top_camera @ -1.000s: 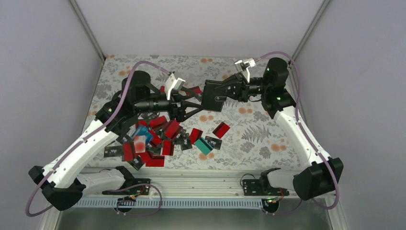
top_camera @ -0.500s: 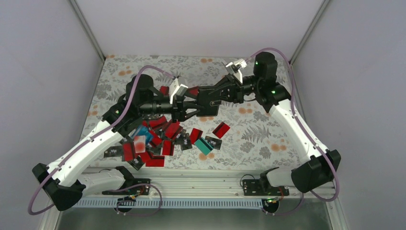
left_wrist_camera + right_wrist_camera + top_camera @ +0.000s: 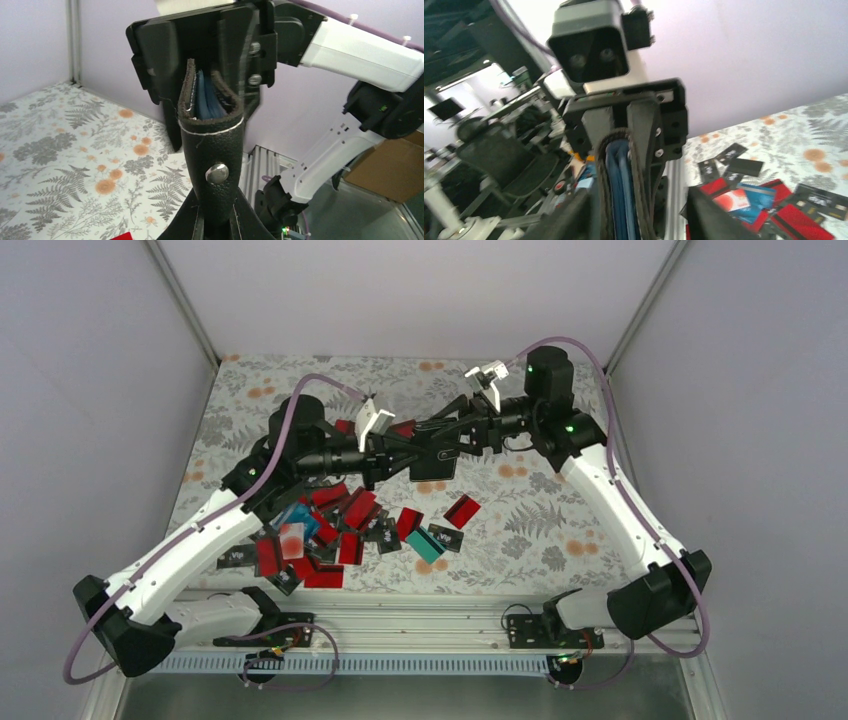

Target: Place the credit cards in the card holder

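The black card holder (image 3: 436, 454) hangs in the air above the middle back of the floral table, between my two grippers. My left gripper (image 3: 405, 458) is shut on its near end; in the left wrist view the card holder (image 3: 212, 145) stands pinched between the fingers of that gripper (image 3: 216, 222), with blue lining in its open mouth. My right gripper (image 3: 452, 438) straddles the far end; in the right wrist view the card holder (image 3: 621, 185) sits inside that gripper (image 3: 636, 217) with a gap at one finger. Credit cards (image 3: 320, 530) lie heaped below.
A red card (image 3: 461, 510) and a teal card (image 3: 424, 544) lie apart from the heap, right of it. Grey enclosure walls close in the table (image 3: 540, 530) on three sides. A metal rail (image 3: 420, 615) runs along the front edge by the arm bases.
My left gripper has reached right and closed on the card holder. The right arm brought the holder leftward and its jaws have loosened from it.
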Controlling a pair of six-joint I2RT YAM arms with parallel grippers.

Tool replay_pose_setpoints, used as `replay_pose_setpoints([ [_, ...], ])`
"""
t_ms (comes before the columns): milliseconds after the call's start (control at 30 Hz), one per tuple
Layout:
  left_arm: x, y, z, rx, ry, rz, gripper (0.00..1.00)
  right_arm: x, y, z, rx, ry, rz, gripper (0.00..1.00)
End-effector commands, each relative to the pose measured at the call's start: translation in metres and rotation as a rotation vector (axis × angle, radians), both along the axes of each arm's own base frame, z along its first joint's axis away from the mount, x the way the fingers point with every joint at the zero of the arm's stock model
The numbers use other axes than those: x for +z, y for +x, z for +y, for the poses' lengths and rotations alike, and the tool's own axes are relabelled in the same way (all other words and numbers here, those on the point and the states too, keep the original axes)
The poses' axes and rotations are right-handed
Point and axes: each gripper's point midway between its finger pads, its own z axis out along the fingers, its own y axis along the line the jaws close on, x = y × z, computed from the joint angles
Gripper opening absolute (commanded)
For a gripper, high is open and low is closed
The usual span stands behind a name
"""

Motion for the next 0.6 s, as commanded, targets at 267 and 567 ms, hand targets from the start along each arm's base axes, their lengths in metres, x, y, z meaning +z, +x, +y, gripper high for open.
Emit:
replay_pose_setpoints([
  [267,-0.036,0.058,0.021,0.368,0.122,0.094,0.02,-0.040,0.072,-0.018,-0.592,-0.231,0.045,0.85],
  [567,-0.074,0.085,0.027,0.526,0.179,0.234,0.02,-0.079,0.073,-0.040,-0.770,-0.287,0.190,0.79],
])
